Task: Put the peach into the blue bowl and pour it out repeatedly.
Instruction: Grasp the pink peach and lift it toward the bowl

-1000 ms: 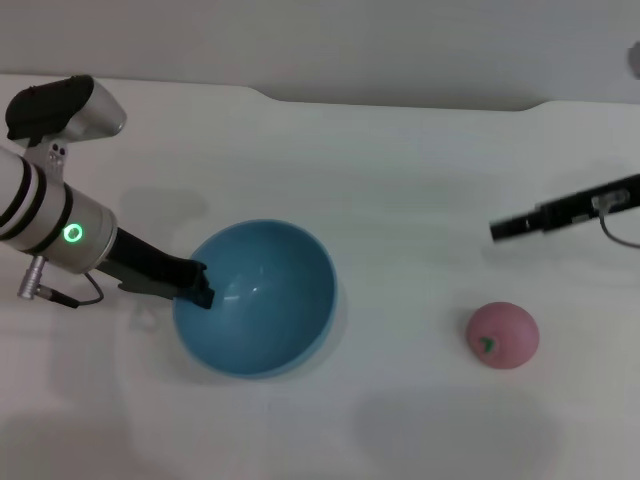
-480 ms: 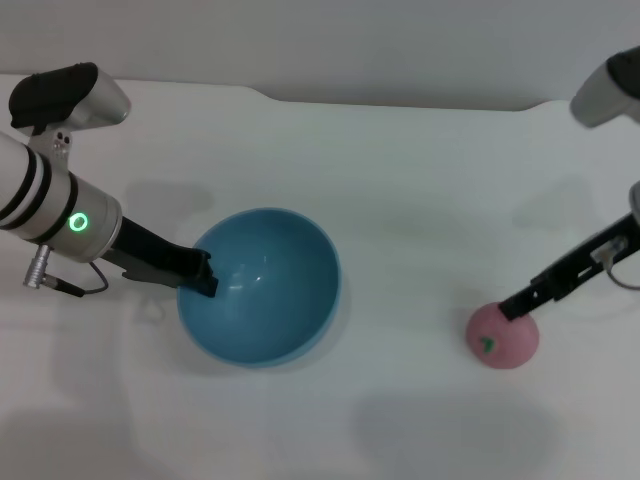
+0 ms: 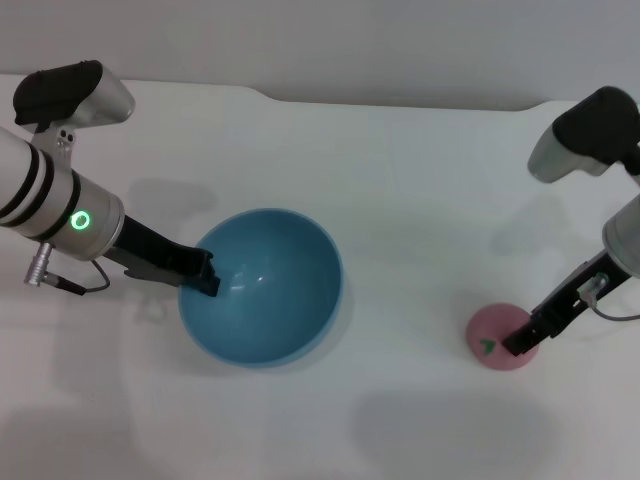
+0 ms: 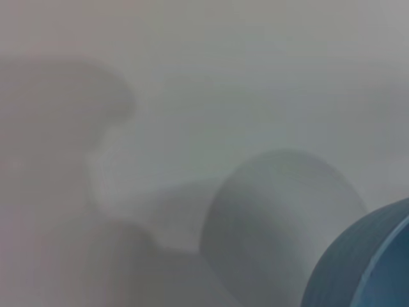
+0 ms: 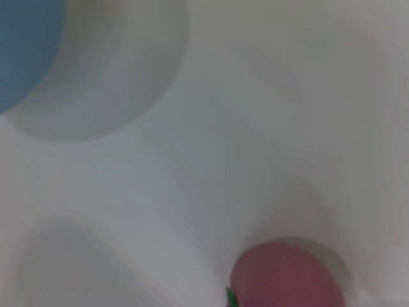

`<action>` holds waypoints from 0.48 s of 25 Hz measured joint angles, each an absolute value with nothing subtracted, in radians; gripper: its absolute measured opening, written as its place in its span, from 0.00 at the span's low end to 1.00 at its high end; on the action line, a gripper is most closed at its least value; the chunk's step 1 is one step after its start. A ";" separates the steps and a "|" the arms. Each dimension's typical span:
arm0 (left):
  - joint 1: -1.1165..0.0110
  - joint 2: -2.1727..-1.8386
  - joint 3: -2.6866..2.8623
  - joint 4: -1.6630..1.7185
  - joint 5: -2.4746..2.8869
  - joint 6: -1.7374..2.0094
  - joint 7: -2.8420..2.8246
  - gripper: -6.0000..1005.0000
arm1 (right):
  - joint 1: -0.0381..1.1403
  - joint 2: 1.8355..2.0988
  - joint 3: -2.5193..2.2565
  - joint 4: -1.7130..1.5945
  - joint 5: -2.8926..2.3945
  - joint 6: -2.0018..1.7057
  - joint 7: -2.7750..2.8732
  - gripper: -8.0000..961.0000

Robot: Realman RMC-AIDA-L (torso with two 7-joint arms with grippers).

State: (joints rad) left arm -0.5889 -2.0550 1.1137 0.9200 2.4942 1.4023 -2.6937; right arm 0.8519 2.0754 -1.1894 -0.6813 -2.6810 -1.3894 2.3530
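Right claw [image 3: 522, 340] is down on the peach [image 3: 492, 343], grip unclear, while the left claw [image 3: 203, 279] clamps the left rim of the blue bowl [image 3: 270, 290]; next, squeeze and lift.

white tabletop [image 3: 420, 200], matte, soft shadows on it. far edge has a small step near the left [image 3: 262, 95]. grey wall [image 3: 330, 40] behind it.

There is one blue bowl [image 3: 262, 300] and one peach [image 3: 492, 341], both on one white tabletop [image 3: 400, 180]. Two robot arms are present, each with one end effector: left [image 3: 203, 278], right [image 3: 522, 340].
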 joint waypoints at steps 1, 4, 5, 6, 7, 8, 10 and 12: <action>-0.590 -2.055 1.114 0.922 2.494 1.400 -2.694 0.00 | 0.851 2.076 -1.231 -0.676 -2.680 -1.371 2.353 0.72; -0.591 -2.055 1.114 0.922 2.494 1.398 -2.694 0.00 | 0.849 2.078 -1.275 -0.670 -2.680 -1.349 2.353 0.72; -0.592 -2.055 1.114 0.923 2.494 1.398 -2.694 0.00 | 0.849 2.080 -1.291 -0.669 -2.678 -1.337 2.353 0.72; -0.593 -2.055 1.114 0.923 2.494 1.398 -2.694 0.00 | 0.848 2.081 -1.299 -0.669 -2.676 -1.326 2.353 0.72; -0.594 -2.056 1.114 0.923 2.494 1.398 -2.694 0.00 | 0.848 2.081 -1.304 -0.668 -2.671 -1.316 2.353 0.70; -0.595 -2.056 1.114 0.923 2.494 1.398 -2.694 0.00 | 0.847 2.082 -1.306 -0.668 -2.663 -1.307 2.353 0.67; -0.595 -2.056 1.114 0.923 2.494 1.398 -2.694 0.00 | 0.847 2.081 -1.304 -0.670 -2.647 -1.299 2.350 0.62; -0.596 -2.056 1.114 0.923 2.494 1.399 -2.692 0.00 | 0.844 2.079 -1.298 -0.679 -2.640 -1.292 2.339 0.58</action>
State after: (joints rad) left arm -0.5962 -2.0555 1.1135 0.9231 2.4943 1.3991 -2.6924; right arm 0.8442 2.0789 -1.2984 -0.6788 -2.6403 -1.2923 2.3393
